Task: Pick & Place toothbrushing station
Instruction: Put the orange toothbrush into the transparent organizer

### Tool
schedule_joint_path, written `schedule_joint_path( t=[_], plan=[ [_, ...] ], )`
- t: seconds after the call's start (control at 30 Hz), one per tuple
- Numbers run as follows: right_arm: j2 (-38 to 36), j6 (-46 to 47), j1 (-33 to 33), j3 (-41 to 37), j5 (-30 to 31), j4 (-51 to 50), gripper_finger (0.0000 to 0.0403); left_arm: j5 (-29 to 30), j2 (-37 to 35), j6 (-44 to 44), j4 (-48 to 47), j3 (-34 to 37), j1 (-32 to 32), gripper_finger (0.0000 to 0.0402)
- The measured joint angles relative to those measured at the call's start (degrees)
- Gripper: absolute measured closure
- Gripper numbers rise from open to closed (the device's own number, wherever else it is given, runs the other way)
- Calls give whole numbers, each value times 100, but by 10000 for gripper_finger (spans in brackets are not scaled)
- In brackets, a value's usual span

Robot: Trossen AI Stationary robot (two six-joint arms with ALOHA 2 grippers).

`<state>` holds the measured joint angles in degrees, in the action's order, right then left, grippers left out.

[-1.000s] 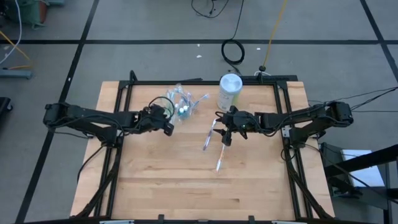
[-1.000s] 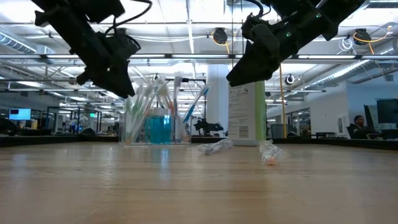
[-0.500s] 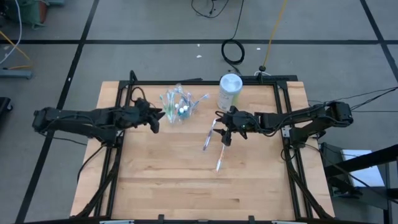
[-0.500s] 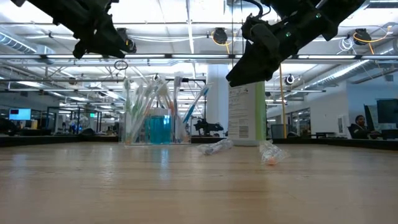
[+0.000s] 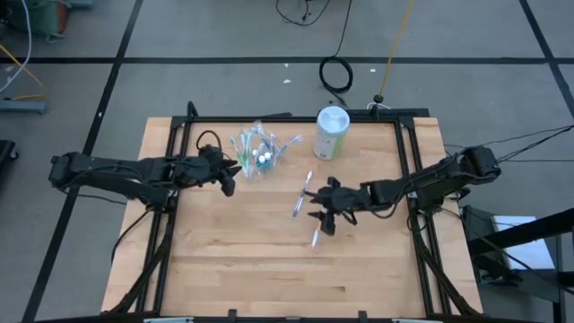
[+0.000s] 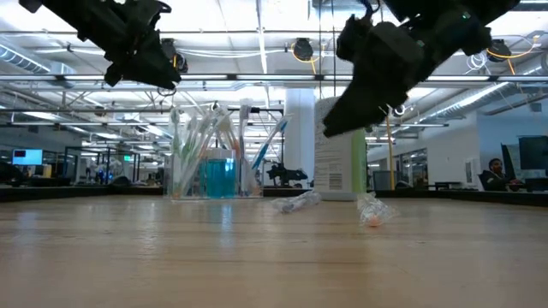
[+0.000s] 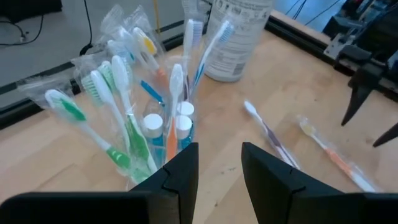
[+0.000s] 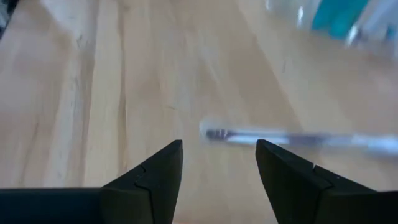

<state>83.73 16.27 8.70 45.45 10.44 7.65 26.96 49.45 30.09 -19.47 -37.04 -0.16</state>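
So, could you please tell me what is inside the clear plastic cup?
The clear cup holds wrapped toothbrushes in white, green and blue, standing upright and fanned out, plus teal tubes with white caps. The left gripper is up and to the side of the cup.

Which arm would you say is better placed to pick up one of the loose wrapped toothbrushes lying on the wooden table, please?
Probably the right. Its open right gripper hangs above the two loose wrapped toothbrushes, one lying between its fingers in its wrist view. The left gripper sits beside the clear plastic cup of toothbrushes, farther away.
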Motion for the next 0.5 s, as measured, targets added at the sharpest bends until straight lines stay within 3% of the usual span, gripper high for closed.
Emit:
schedule_joint_path(
  t=[0.3,0.5],
  plan=[
    [43,2630,40,0,2,-1530,209,-7,373,17,0,0,0,277],
    [167,3515,36,-4,399,-1963,215,-9,496,17,3,0,2,277]
  ],
)
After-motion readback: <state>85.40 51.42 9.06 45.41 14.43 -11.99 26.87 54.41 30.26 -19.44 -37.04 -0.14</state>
